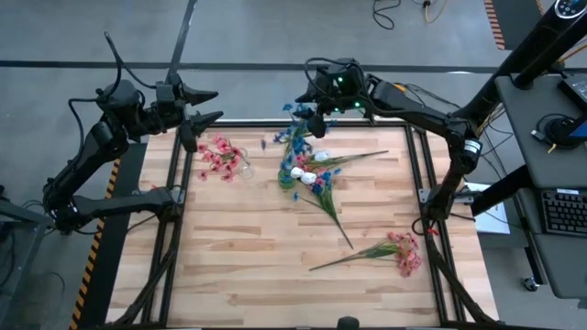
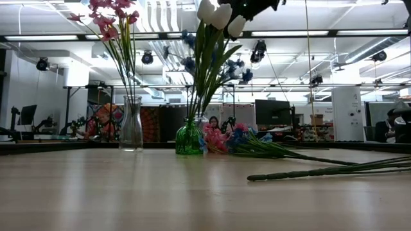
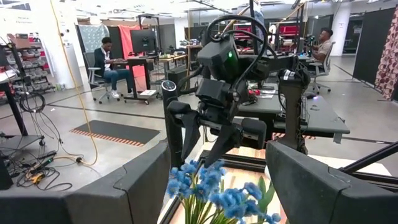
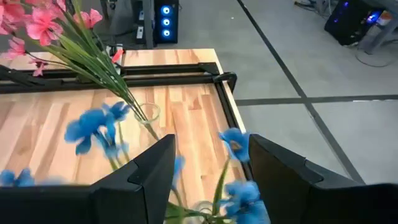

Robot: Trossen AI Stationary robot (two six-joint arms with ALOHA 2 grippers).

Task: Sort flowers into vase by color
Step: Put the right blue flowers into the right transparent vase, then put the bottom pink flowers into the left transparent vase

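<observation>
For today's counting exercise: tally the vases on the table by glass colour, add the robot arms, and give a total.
Clear glass vases: 2
Green glass vase: 1
Dark robot arms: 2 (left arm, right arm)
Total: 5

No text, label, brand, number or sign can be read in any view. The monitors in the room behind the desk are dark or too far off to make out, and the equipment there carries only glowing lights, no lettering that can be told.
</observation>
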